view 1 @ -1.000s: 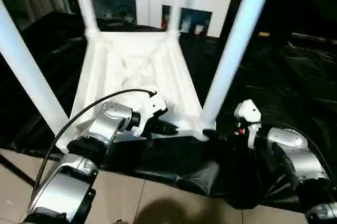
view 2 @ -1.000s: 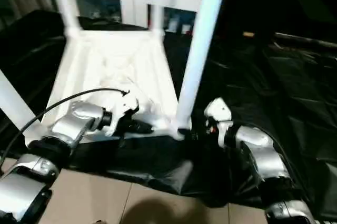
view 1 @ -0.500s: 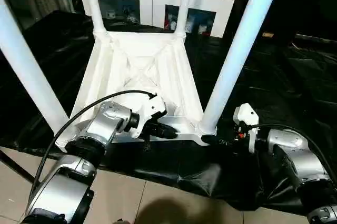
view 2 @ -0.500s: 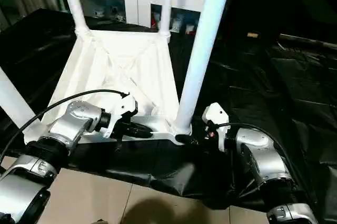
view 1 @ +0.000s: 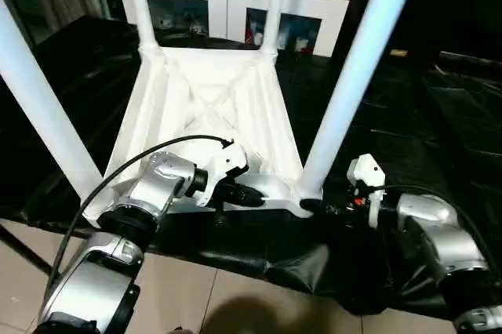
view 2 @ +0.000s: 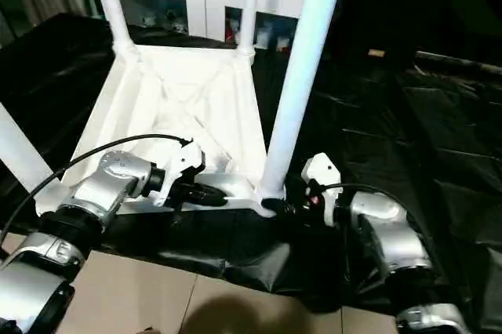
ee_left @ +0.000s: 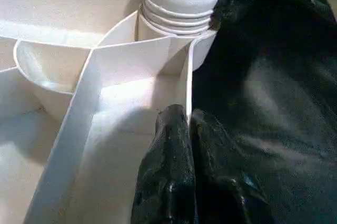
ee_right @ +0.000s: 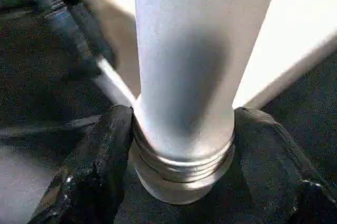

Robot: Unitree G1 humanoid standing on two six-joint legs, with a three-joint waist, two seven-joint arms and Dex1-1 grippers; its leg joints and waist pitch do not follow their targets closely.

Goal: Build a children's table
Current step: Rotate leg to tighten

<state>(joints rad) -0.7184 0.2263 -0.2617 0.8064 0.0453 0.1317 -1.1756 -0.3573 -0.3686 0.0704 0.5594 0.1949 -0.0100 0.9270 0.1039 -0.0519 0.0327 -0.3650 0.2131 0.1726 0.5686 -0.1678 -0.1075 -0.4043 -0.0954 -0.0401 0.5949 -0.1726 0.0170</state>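
Note:
The children's table point(view 1: 205, 103) lies upside down on the black-covered work table point(view 1: 439, 107), ribbed underside up, with its four white legs pointing upward. My left gripper point(view 1: 255, 197) is at the near edge, shut on the thin rim wall point(ee_left: 188, 92) of the top. My right gripper point(view 1: 311, 207) reaches in from the right to the near right leg point(view 1: 353, 75). Its two black fingers point(ee_right: 92, 171) press on either side of that leg's ribbed base point(ee_right: 181, 161), just above the corner socket point(ee_left: 181, 3).
A white cabinet point(view 1: 235, 1) with glass doors stands behind the work table. The black cover point(view 1: 298, 255) hangs over the near edge above the tiled floor point(view 1: 196, 303). The near left leg point(view 1: 39, 107) rises beside my left forearm point(view 1: 161, 185).
The head camera steadied after a small shift. My right gripper's fingers have closed in around the base of the near right leg. The left gripper has kept its hold on the rim.

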